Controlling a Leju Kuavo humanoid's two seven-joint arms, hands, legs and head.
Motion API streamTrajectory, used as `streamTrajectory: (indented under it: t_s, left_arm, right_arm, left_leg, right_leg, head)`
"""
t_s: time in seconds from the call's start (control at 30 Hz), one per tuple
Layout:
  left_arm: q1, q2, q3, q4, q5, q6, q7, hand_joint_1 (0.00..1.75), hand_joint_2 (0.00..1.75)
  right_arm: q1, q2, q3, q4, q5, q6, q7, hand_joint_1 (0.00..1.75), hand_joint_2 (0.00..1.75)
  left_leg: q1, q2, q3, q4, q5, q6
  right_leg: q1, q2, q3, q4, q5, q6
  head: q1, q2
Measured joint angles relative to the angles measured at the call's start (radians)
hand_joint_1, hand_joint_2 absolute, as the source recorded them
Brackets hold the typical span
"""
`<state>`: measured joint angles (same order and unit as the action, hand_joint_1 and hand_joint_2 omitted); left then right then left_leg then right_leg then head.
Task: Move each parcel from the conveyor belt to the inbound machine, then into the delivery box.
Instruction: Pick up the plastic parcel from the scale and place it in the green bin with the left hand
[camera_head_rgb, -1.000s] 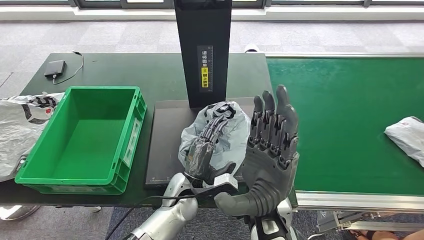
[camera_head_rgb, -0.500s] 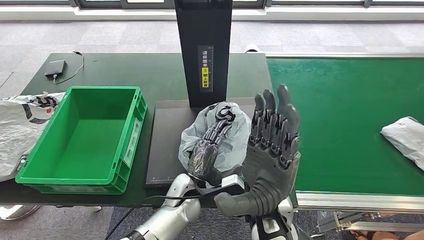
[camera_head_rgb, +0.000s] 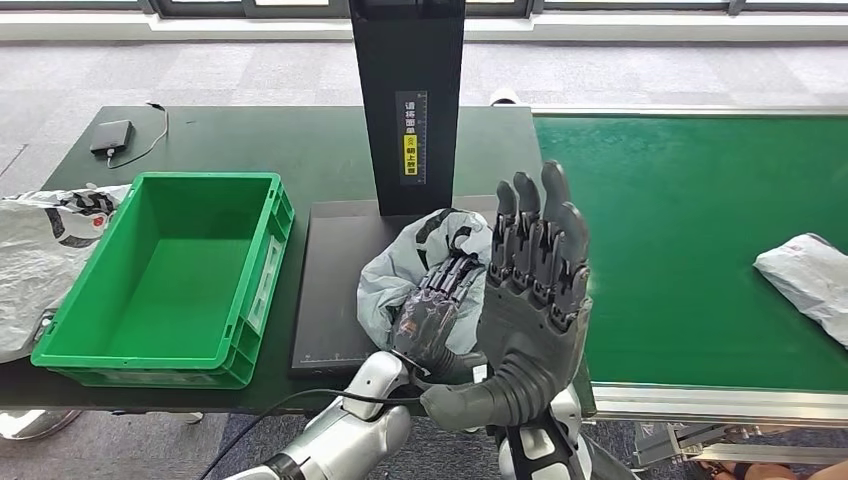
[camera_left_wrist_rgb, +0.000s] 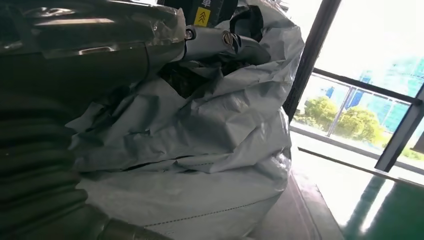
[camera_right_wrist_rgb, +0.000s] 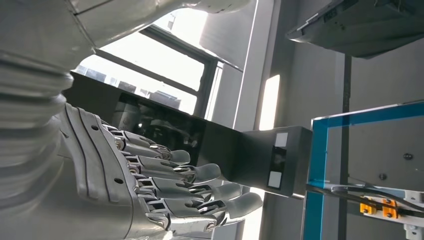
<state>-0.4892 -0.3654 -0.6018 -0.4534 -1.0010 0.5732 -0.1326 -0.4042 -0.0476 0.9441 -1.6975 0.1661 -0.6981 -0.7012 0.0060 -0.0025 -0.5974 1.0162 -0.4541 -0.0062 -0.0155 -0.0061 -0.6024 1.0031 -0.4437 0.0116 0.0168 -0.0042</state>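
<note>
- Firstly, at far left: a second grey bag (camera_head_rgb: 40, 262) is seen lying half off the table edge beside the green delivery box (camera_head_rgb: 170, 280); no part in the present step is judged for it.
- Green delivery box: found open-topped, with nothing inside, well apart from the held parcel. A short carry could leave the parcel draped over its near rim rather than dropped within.
- Inbound machine plate (camera_head_rgb: 335, 290), under the black scanner post (camera_head_rgb: 407, 100): the grey parcel (camera_head_rgb: 425, 265) is held low over it, whether resting on it cannot be told.
- Left hand (camera_head_rgb: 432, 315): closed on the parcel from the near side, fingers sunk in loose film. A slack, crumpled wrapper is judged liable to slip or be gripped by film alone, so that the contents sag out.
- Right hand (camera_head_rgb: 535, 275): raised, fingers straight and apart, nothing held, close beside the parcel. Snagging on a leftward lift is possible.
- Conveyor belt (camera_head_rgb: 680, 220): a further parcel (camera_head_rgb: 810, 280) is noted at the right edge, awaiting handling.
</note>
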Motion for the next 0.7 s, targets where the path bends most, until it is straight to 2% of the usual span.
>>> streamTrajectory:
  t_s: [0.07, 0.2, 0.3, 0.43, 0.7]
  left_arm:
    - [-0.011, 0.000, -0.017, 0.023, -0.066, -0.001, 0.085, 0.00, 1.75]
    - [-0.024, 0.000, -0.055, 0.071, -0.202, -0.030, 0.253, 0.00, 1.75]
    - [-0.028, 0.001, -0.079, 0.097, -0.267, -0.091, 0.324, 0.00, 1.75]
    - [-0.039, 0.001, -0.103, 0.115, -0.290, -0.124, 0.350, 0.00, 1.75]
    - [-0.047, 0.002, -0.112, 0.126, -0.293, -0.178, 0.352, 0.00, 1.75]
  right_arm:
    - [-0.006, 0.000, 0.003, 0.003, -0.006, 0.001, -0.002, 0.00, 1.75]
    - [-0.020, 0.002, 0.016, 0.013, -0.025, 0.023, -0.005, 0.00, 1.75]
    - [-0.027, 0.007, 0.019, 0.021, -0.033, 0.048, -0.006, 0.00, 1.75]
    - [-0.050, 0.038, 0.034, 0.032, -0.027, 0.064, 0.008, 0.00, 1.75]
    - [-0.060, 0.075, 0.040, 0.045, -0.026, 0.114, 0.015, 0.00, 1.75]
  left_leg:
    - [0.000, 0.000, 0.000, 0.000, 0.000, 0.000]
    - [0.000, -0.001, 0.000, 0.000, 0.000, 0.000]
    - [0.000, -0.002, 0.000, 0.000, 0.000, 0.000]
    - [0.000, -0.001, 0.003, 0.000, 0.000, 0.000]
    - [0.000, -0.001, 0.007, -0.001, 0.000, 0.000]
  right_leg:
    - [0.000, 0.000, 0.000, 0.000, 0.000, 0.000]
    - [0.000, -0.001, 0.001, 0.000, 0.000, 0.000]
    - [0.000, -0.002, 0.001, 0.000, 0.000, 0.000]
    - [0.000, -0.002, 0.003, 0.000, 0.000, 0.000]
    - [0.000, -0.002, 0.007, 0.000, -0.001, 0.000]
  head:
    - [0.000, 0.000]
    - [0.000, 0.000]
    - [0.000, 0.000]
    - [0.000, 0.000]
    - [0.000, 0.000]
